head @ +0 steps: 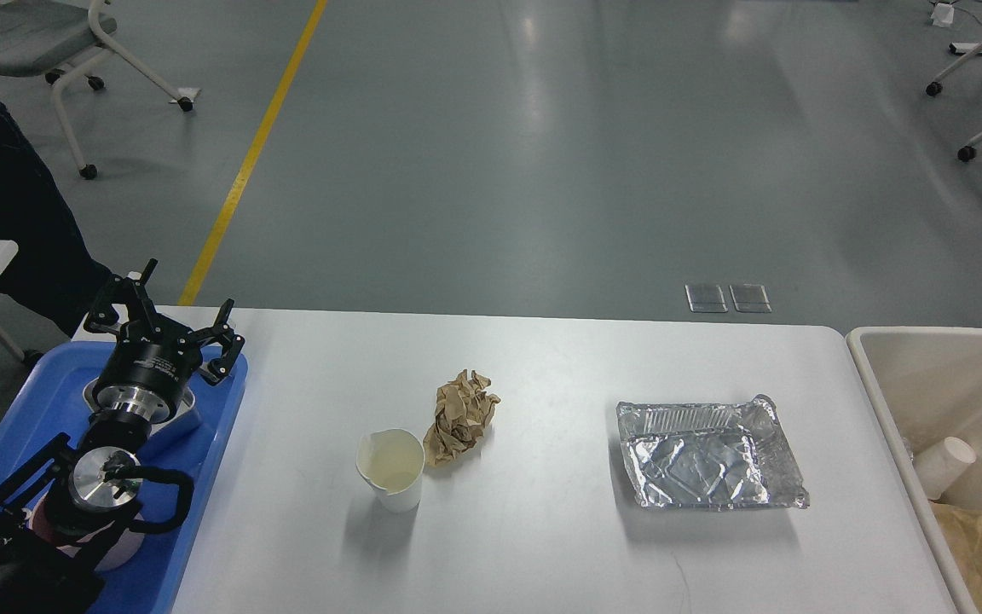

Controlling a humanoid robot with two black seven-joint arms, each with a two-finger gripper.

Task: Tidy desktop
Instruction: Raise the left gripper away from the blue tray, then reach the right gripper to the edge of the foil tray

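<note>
Three loose things are left on the desktop [542, 546], so I judge the tidying is only partly done. Taking the paper cup [391, 468] as the landmark: it stands upright near the middle of the desktop, a little toward the left. The crumpled brown paper [459, 416] lies just behind it to the right, touching it or almost so. The foil tray [708, 455] lies well apart to the right of the cup. Beyond the foil tray, off the right edge of the desktop, the cream bin [870, 375] already has a white cup [944, 466] and some brown paper inside, which suggests part of the work is finished. Far to the left of the cup is the blue tray [214, 426], holding a metal container [176, 418].

The left gripper [169, 324] hangs above the blue tray with its fingers spread wide, and it holds nothing. The right gripper is outside the view except for a fingertip at the right edge.
</note>
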